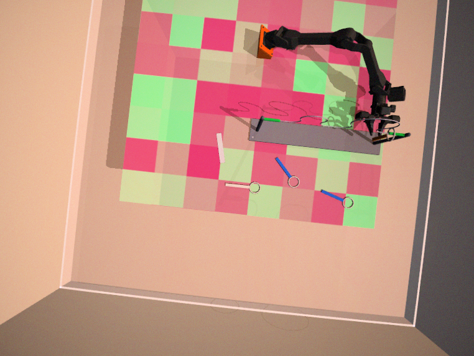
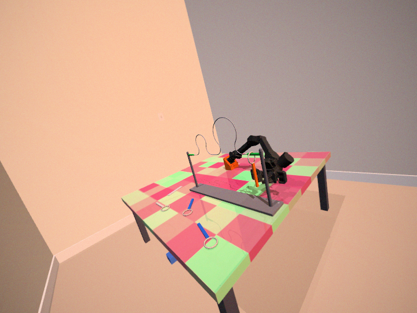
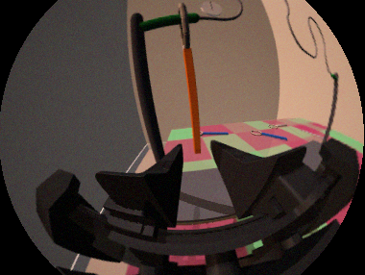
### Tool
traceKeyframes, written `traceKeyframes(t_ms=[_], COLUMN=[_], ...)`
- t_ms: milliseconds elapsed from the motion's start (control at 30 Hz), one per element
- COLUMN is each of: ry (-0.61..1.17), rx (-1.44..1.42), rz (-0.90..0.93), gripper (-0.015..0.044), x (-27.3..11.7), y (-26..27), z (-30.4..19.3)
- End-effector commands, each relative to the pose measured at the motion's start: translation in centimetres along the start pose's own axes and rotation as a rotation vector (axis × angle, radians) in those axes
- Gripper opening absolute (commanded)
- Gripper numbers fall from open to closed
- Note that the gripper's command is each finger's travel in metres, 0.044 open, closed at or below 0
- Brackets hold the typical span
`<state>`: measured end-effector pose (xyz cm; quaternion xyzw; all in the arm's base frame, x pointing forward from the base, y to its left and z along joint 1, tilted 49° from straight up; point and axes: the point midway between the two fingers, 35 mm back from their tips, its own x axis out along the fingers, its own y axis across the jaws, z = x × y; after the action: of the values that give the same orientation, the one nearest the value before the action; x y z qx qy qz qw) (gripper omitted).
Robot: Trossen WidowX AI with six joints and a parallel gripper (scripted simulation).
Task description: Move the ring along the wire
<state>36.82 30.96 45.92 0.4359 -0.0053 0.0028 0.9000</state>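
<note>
The ring [image 3: 186, 39] hangs on the green part [image 1: 400, 134] [image 2: 257, 154] [image 3: 163, 20] beside the near post [image 2: 266, 178] [image 3: 146, 87], with the wire through it. Its orange handle [image 1: 379, 138] [image 2: 255, 175] [image 3: 192, 96] hangs down, tilted slightly. My gripper [image 1: 375, 132] [image 3: 195, 145] is partly open and empty. In the wrist view the handle's lower end shows between and just beyond the fingertips; I see no contact. The other green part [image 1: 272, 119] [image 2: 191, 155] is at the far post [image 1: 259, 124] [image 2: 192, 169].
The thin grey wire [image 2: 222, 117] winds between the posts; in the top view its tall loop crosses over my gripper. A dark base bar [image 1: 313, 135] joins the posts. Two blue-handled rings, a pale-handled ring and a white bar [image 1: 220, 148] lie on the table.
</note>
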Motion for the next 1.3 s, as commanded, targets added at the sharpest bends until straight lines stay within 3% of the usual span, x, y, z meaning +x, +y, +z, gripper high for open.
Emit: traceKeyframes(t_ms=[0, 1267], ry=[-0.003, -0.005], rx=[0.000, -0.002], rz=[0.004, 0.006], gripper=[0.0160, 0.0160], x=[0.6, 4.9], y=[0.2, 0.0], z=[0.2, 0.3])
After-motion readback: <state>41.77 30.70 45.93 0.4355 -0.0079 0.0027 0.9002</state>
